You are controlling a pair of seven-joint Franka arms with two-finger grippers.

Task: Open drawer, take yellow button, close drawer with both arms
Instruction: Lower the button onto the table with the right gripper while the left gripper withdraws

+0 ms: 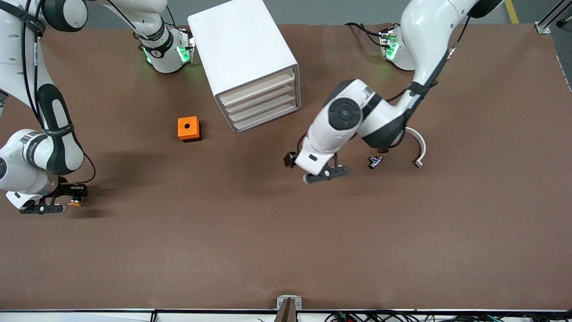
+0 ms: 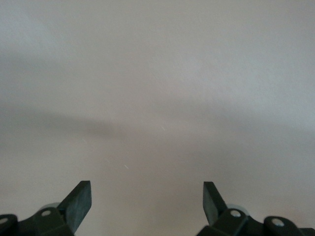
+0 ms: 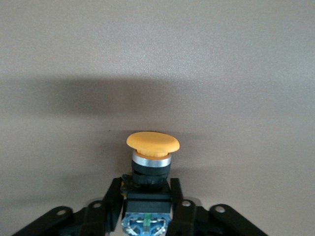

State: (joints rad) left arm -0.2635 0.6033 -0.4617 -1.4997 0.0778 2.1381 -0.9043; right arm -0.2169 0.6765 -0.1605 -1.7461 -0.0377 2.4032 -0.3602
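My right gripper (image 1: 70,199) is shut on the button (image 1: 75,204) and holds it low over the table at the right arm's end. In the right wrist view the button's orange-yellow cap (image 3: 152,141) stands out past the gripper (image 3: 147,191), whose fingers (image 3: 110,196) clamp its dark body. The white cabinet (image 1: 243,49) stands at the back of the table, with all four drawers (image 1: 261,102) pushed in. My left gripper (image 1: 326,174) is open and empty over bare table, near the cabinet's front. The left wrist view shows its gripper (image 2: 146,196) over plain table.
An orange cube box with a round hole (image 1: 188,129) sits beside the cabinet toward the right arm's end. A small black and metal part (image 1: 375,161) and a white curved piece (image 1: 420,150) lie toward the left arm's end, by the left arm's elbow.
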